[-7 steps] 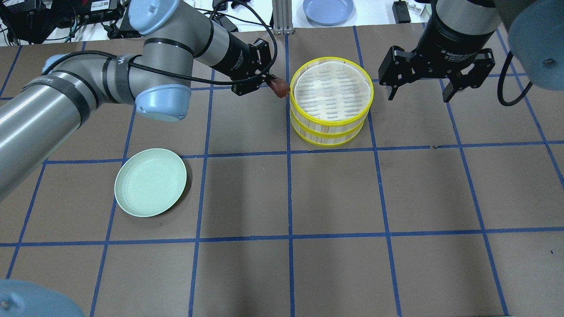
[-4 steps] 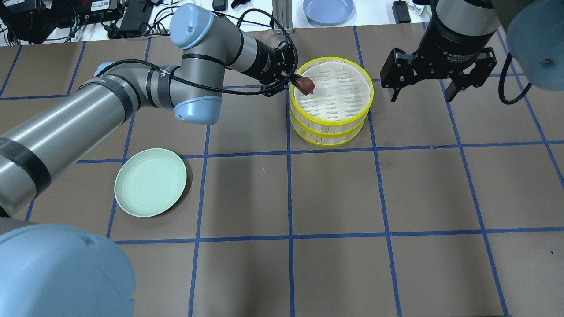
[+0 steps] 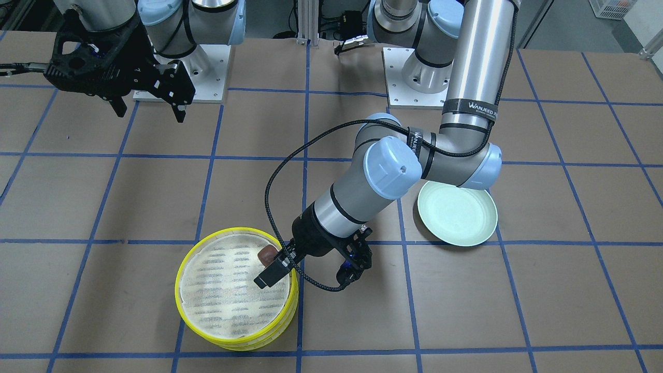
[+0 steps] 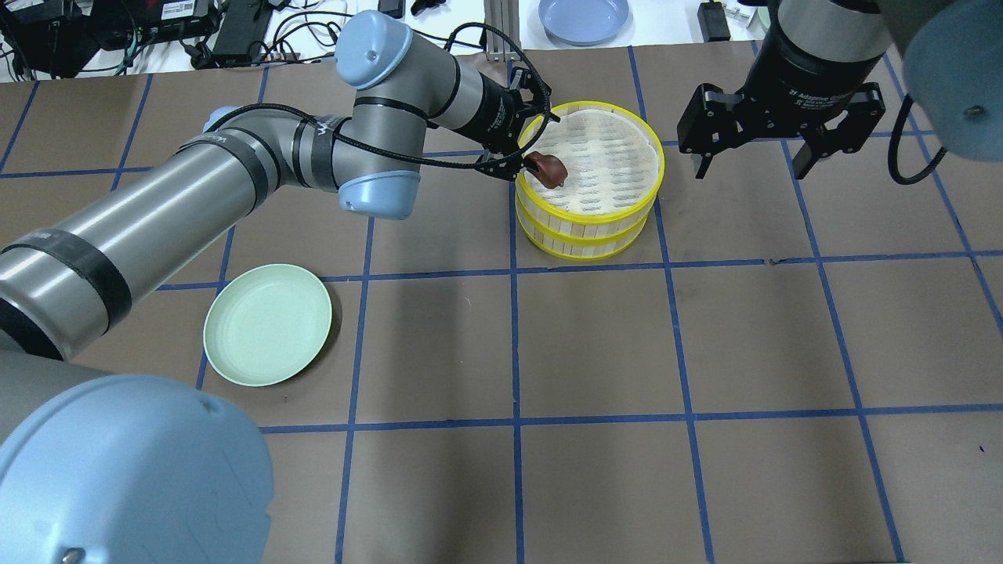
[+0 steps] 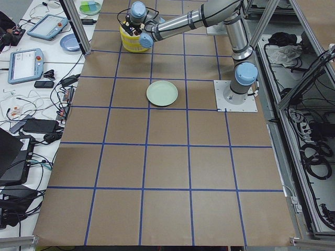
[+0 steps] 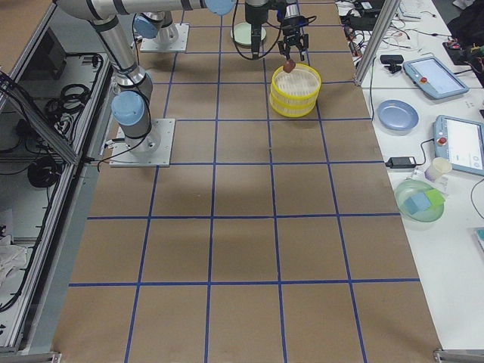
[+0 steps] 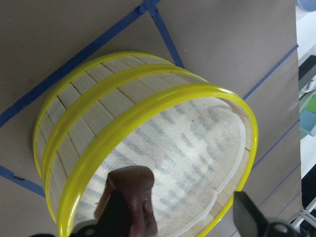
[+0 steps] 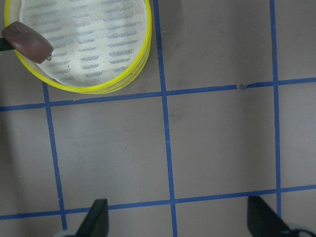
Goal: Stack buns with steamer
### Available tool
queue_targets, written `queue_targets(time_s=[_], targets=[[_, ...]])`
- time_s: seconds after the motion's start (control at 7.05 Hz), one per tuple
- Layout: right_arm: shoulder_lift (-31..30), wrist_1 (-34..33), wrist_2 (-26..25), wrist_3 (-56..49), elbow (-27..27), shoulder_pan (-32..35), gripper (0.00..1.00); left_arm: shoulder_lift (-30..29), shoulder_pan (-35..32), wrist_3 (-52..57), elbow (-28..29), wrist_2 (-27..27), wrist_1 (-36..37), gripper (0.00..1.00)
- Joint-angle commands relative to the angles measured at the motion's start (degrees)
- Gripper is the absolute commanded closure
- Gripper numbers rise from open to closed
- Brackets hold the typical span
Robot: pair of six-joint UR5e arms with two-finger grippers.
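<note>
Just ahead of the left pincer [image 7: 177,212], over the nearest edge of the steamer [image 4: 589,222], hangs the dark bun [image 4: 547,169]. A second ago it was outside the yellow rim, on the pincer's own side. It has since been carried across and now sits above the white mesh [image 4: 607,153], just inside that rim. In the wrist view the jaws stand spread. The bun lies against one finger, while the other finger [image 7: 245,217] is well clear of it with mesh showing between, so nothing squeezes it from both sides. Whether it clings there or is already dropping I cannot tell. The right pincer [image 4: 751,166], beyond the steamer from the left one, has hardly shifted; it hangs spread and holds nothing. The carry looks finished and this looks like the release. The steamer already stands two high, so a landing on the top mesh should nearly close the task, provided the bun falls inside the rim and not on it. The cream bun shows in no view and may lie hidden lower in the stack.
</note>
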Motion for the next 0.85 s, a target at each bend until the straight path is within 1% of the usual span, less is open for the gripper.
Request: queue_targets(time_s=[0.0,0.14,0.28,0.43,0.57,0.71], targets=[[-0.1,-1.5,-0.7,-0.2,0.0,0.0,0.0,0.3,0.0,-0.1,0.5,-3.4,0.0,0.02],[-0.1,-1.6,0.0,0.5,0.1,0.0,0.0,0.7,0.0,1.4,0.7,-3.1,0.2,0.02],[-0.2,-1.6,0.1,0.5,0.4,0.0,0.0,2.4,0.6,7.6,1.0,-2.6,-0.2,0.03],[-0.2,-1.5,-0.3,0.5,0.4,0.0,0.0,4.3,2.5,16.0,-0.2,2.5,-0.7,0.03],[-0.3,-1.2,-0.1,0.5,0.3,0.0,0.0,6.9,3.8,28.4,-0.2,9.7,-5.7,0.03],[-0.3,-1.4,0.1,0.4,0.3,0.0,0.0,10.3,4.9,41.6,0.8,19.9,-15.5,0.01]])
